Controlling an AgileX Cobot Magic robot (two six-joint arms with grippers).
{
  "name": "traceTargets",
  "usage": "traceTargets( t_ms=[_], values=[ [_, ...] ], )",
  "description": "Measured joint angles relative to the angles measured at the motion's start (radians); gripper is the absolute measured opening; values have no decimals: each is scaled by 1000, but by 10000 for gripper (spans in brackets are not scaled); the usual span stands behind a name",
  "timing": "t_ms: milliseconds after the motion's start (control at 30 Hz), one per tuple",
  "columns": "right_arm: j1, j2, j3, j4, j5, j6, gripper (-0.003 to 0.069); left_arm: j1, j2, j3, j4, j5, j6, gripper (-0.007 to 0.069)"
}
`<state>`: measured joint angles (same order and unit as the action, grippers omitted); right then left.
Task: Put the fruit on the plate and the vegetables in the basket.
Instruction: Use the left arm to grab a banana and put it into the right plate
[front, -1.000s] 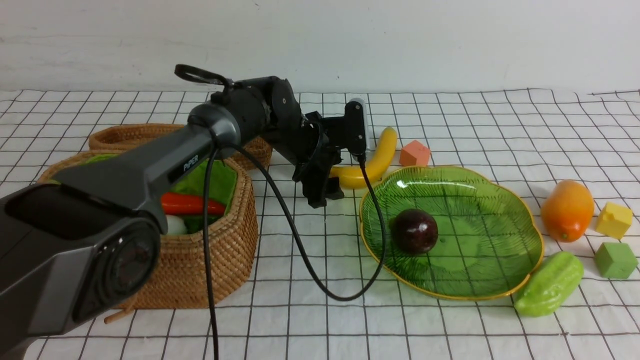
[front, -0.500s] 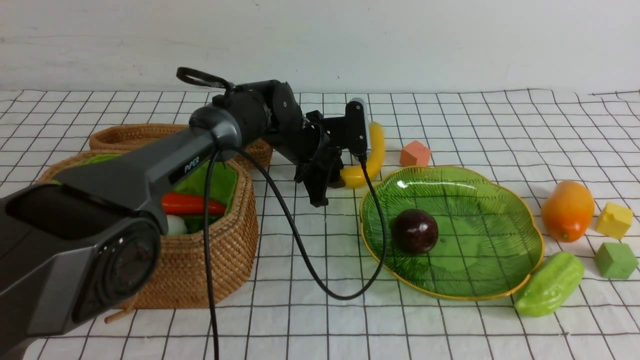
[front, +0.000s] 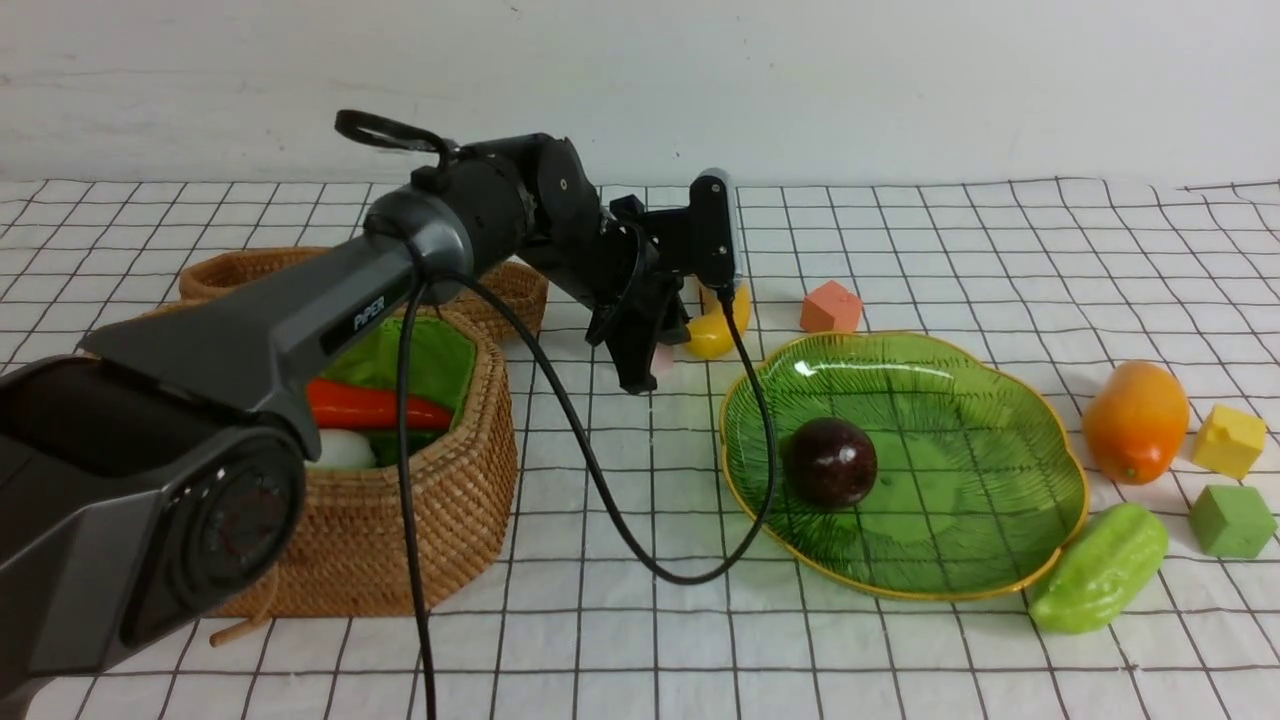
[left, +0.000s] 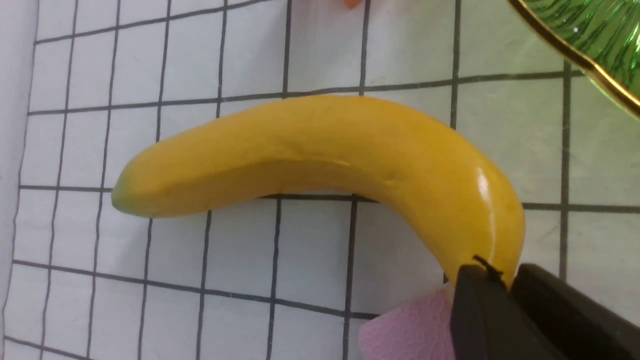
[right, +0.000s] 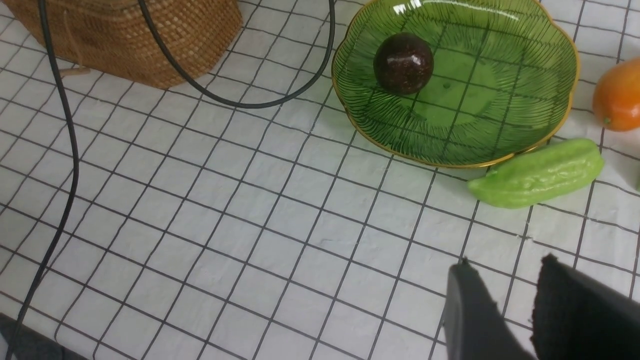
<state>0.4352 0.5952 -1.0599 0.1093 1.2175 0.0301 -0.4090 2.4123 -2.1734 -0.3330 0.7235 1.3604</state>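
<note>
Yellow curved toy banana (left: 320, 150): now clamps tip in left end effector (left: 502, 276), lifts it, bound for ribbed green glass plate (front: 960, 500); right end effector (right: 506, 262) parted, empty.

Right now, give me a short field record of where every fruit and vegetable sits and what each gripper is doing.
left gripper: shut on the end of the banana
right gripper: open, empty, above the cloth
plate: holds only the mangosteen
mango: on the cloth, right of the plate
gourd: on the cloth, beside the plate's rim
basket: holds the red chili pepper and radish
</note>
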Motion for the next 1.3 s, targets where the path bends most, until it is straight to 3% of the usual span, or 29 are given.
traceTargets(
  t_ms=[333,633,867,967,1067,1300],
  values=[
    [0,0,0,0,9,-16,216,-37,-4,0,26,27,-52,35],
    [0,0,0,-12,1,-22,216,-39,-106,2,161,36,-223,35],
    [0,0,0,-178,-1,74,216,-68,-277,2,178,245,-437,35],
    [0,-3,0,-209,3,140,216,-143,-333,2,179,401,-484,35],
    [0,-19,0,-200,19,155,216,-225,-339,19,169,443,-542,35],
    [0,-125,0,-182,47,174,217,-378,-325,141,143,276,-619,35]
  ],
)
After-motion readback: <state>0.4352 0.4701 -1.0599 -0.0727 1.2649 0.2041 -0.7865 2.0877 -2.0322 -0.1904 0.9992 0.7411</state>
